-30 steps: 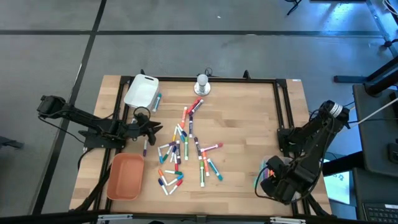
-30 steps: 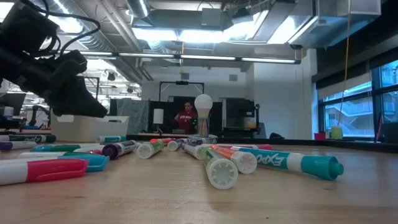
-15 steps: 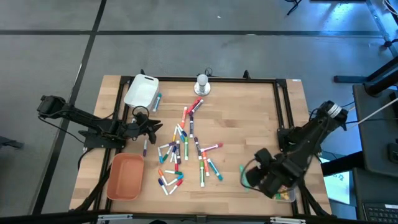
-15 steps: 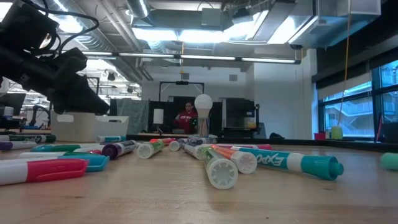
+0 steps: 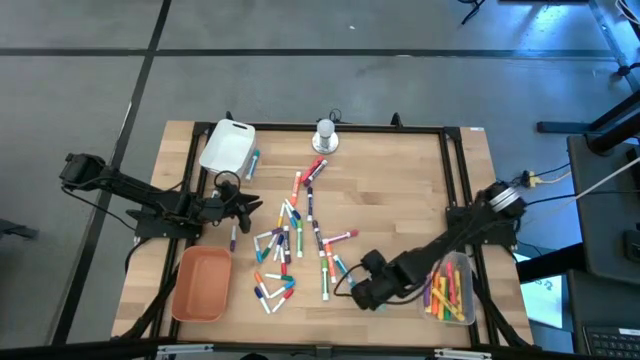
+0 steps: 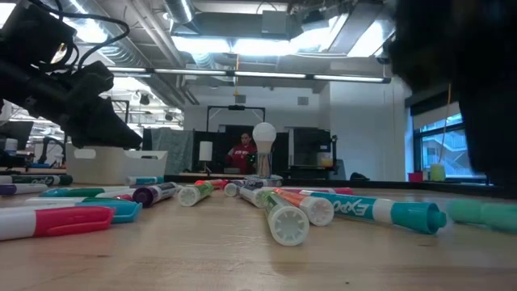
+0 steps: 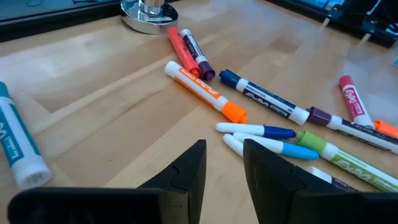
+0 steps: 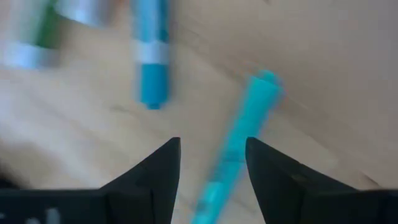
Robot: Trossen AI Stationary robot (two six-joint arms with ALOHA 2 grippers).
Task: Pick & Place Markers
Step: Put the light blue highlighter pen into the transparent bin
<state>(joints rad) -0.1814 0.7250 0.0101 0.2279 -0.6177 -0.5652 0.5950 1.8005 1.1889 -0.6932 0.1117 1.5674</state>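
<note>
Many markers (image 5: 295, 240) lie loose on the wooden table's middle, white-barrelled with coloured caps. My right gripper (image 5: 354, 291) hangs open over the pile's near right end and points steeply down. In the right wrist view a teal marker (image 8: 244, 134) lies on the wood below the gap between its fingers (image 8: 211, 168), a blue one (image 8: 152, 56) beyond it. My left gripper (image 5: 252, 207) waits open at the pile's left edge, above the table, nothing between its fingers (image 7: 224, 168). An orange-capped marker (image 7: 202, 91) lies ahead of it.
A clear tray (image 5: 450, 291) holding several markers sits at the near right. An orange tray (image 5: 203, 283) stands near left, a white tray (image 5: 228, 146) far left. A round white lamp (image 5: 325, 135) stands at the far middle. A black frame (image 5: 455, 170) borders the table.
My right gripper has swung from over the clear tray at the near right corner toward the table's left, down to the marker pile's near right end, tipping more steeply downward. The clear tray with its markers now shows uncovered.
</note>
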